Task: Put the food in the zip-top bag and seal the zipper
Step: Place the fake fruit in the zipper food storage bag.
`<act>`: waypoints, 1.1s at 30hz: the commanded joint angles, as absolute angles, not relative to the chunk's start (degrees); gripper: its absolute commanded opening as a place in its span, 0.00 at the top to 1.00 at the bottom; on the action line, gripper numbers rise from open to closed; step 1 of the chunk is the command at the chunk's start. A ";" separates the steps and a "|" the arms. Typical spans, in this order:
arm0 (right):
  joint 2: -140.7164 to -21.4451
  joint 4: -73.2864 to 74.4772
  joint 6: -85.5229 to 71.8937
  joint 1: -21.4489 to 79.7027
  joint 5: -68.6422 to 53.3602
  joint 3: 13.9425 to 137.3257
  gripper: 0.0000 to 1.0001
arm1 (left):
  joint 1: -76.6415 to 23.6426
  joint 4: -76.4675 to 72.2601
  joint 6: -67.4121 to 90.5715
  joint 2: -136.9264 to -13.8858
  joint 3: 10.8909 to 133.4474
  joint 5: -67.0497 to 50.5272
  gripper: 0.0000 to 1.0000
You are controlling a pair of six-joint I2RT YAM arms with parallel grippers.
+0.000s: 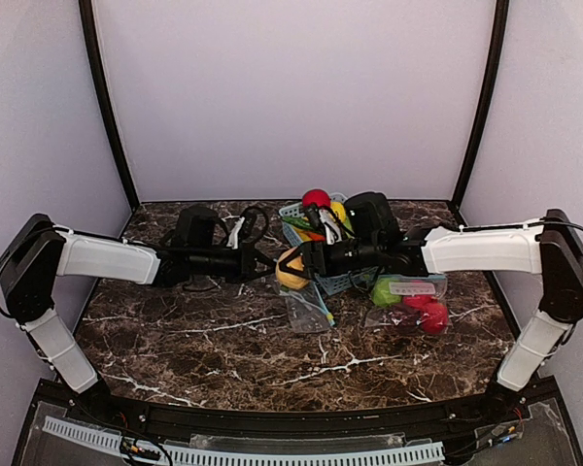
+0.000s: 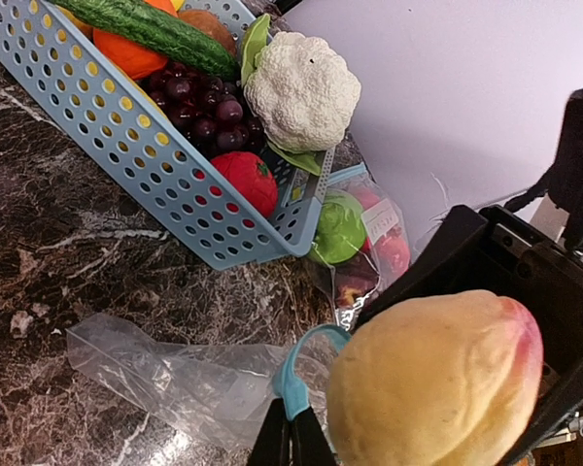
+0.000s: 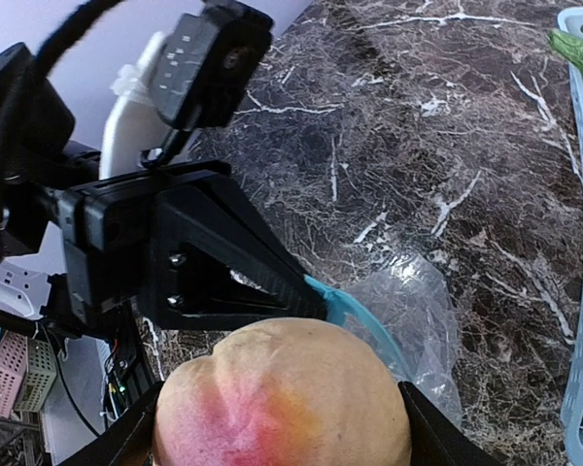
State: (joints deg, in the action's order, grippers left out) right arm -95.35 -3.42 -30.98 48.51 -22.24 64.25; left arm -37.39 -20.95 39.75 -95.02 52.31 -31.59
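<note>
The clear zip-top bag (image 2: 175,379) hangs limp over the marble surface (image 1: 204,340). Your left claw (image 2: 291,445) is pinched together on its blue zipper edge (image 2: 293,374). Your right claw (image 3: 282,442) is clamped on a peach (image 2: 437,388), just beside that edge. Keep the edge raised so the mouth gapes, then lower the peach in. The blue basket (image 2: 126,146) sits beyond.
</note>
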 commanded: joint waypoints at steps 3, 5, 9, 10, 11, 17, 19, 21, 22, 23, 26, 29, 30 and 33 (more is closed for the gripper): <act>-99.04 -4.23 -34.37 49.05 -16.34 63.82 0.54 | -37.52 -20.97 38.23 -95.03 51.34 -33.33 0.99; -99.72 -3.81 -35.93 49.04 -14.60 63.66 0.55 | -37.52 -20.87 38.05 -94.85 51.33 -33.46 0.99; -100.69 -3.39 -38.24 49.07 -11.44 63.33 0.55 | -37.53 -20.65 37.55 -94.67 51.24 -33.63 0.99; -100.80 -3.51 -38.64 49.06 -10.93 63.09 0.55 | -37.49 -20.54 37.47 -94.66 51.24 -33.83 0.99; -101.05 -3.67 -39.07 49.04 -10.72 62.97 0.55 | -37.52 -20.51 37.46 -94.64 51.24 -33.97 0.99; -103.35 -4.23 -39.32 49.17 -11.98 63.35 0.55 | -37.53 -21.71 37.42 -94.75 51.07 -35.27 0.99; -103.89 -5.24 -38.65 49.34 -13.25 63.09 0.55 | -37.53 -22.26 37.59 -94.71 51.07 -35.77 0.99; -104.63 -6.18 -37.49 49.47 -14.73 63.02 0.55 | -37.51 -22.89 37.80 -94.83 51.06 -36.18 0.99; -105.12 -6.31 -36.96 49.60 -15.32 63.22 0.55 | -37.52 -23.09 37.88 -94.94 51.06 -36.28 0.99; -105.58 -6.20 -36.62 49.72 -15.59 63.42 0.55 | -37.53 -23.46 38.04 -94.98 51.06 -36.58 0.99; -107.37 -5.80 -35.43 49.92 -16.13 64.24 0.54 | -37.48 -24.26 38.45 -95.16 51.06 -37.25 0.99; -108.90 -5.72 -34.62 50.01 -16.92 64.95 0.53 | -37.47 -25.21 39.07 -95.40 51.02 -38.06 0.99; -109.30 -5.80 -34.38 50.01 -17.16 65.17 0.53 | -37.51 -25.44 39.22 -95.53 50.94 -38.23 0.99; -110.15 -6.09 -33.42 50.14 -17.47 65.71 0.52 | -37.53 -26.26 39.71 -95.73 50.75 -38.58 0.99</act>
State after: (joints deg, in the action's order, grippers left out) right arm -108.29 -5.17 -35.57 49.52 -16.14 64.27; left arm -37.30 -22.72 39.03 -95.53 51.57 -36.71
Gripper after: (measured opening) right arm 0.691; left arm 0.010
